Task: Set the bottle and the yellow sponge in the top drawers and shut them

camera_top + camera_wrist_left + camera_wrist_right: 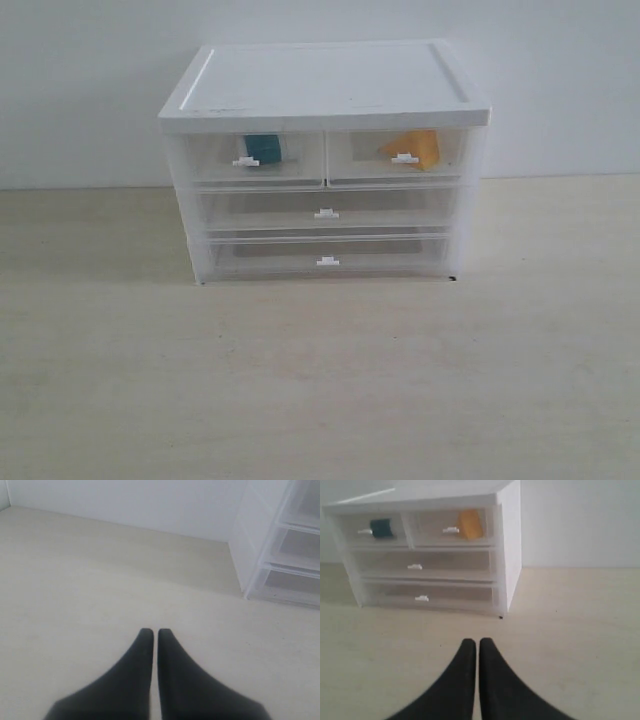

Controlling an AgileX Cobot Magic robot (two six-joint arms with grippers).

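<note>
Bench [320,390] of pale wood grain lies nearest. Over it each hand hangs with its fingers pressed together, pinching nothing: the left hand [155,632] off one front corner of the cabinet [325,85], the right hand [477,642] facing its front, both well apart from it. The cabinet stands on the bench with all its drawers pushed in flush. Lowest are two wide drawers [325,235], each with a small white tab. Above them, the left top drawer [215,160] holds the bottle [264,147], whose teal label shows through the translucent front just behind the tab. The right top drawer [355,158] holds the yellow sponge [422,148], beside its tab. A white wall [90,80] rises behind.
</note>
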